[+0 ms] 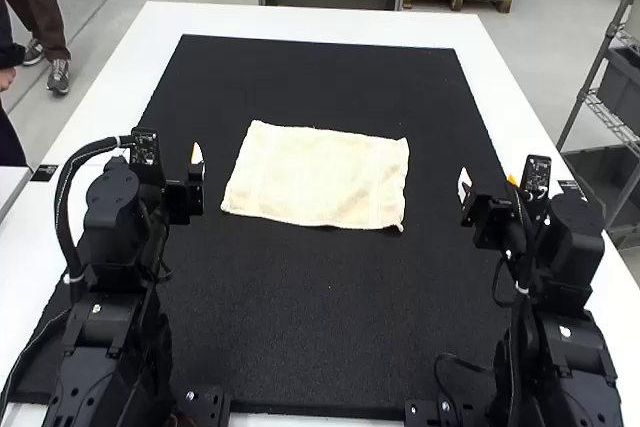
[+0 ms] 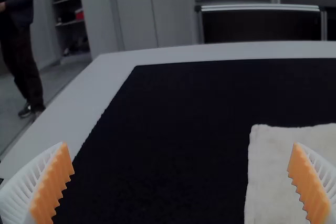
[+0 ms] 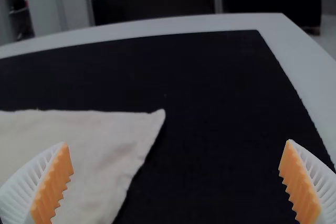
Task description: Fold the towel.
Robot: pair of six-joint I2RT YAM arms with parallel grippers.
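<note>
Cream towel (image 1: pixel 315 177) spread flat, its longer sides running from left to right and its edges a little wavy; it lies on a black mat (image 1: pixel 300 317), which reaches out past the towel on every side, and under that is a white table (image 1: pixel 300 21). The towel's placing between the arms seems meant to let each reach a short end; lying open, it leaves its corners free to be picked up, and the fold looks still to be made.

The left gripper (image 2: pixel 180 146) is just off the towel's left end, its fingers spread wide with nothing between them; the right gripper (image 3: pixel 177 144) is off the towel's right end, a bit farther out, also spread wide and empty. Neither touches the cloth; they are probably held wide so that an edge can slip between the orange pads (image 3: pixel 52 187), and kept to the sides so that the towel stays undisturbed until a grip is chosen. The left arm (image 1: pixel 112 212) stands nearer than the towel and to its left; the right arm (image 1: pixel 572 257) stands nearer and to its right, which likely suits lifting 2 corners together.

Counted: 1 towel, in 1 visible layer; 1 mat; 1 table; 2 arms; 2 grippers, with 2 fingers each, making 4 fingers; 4 orange pads, 1 to a finger; 0 corners gripped.
</note>
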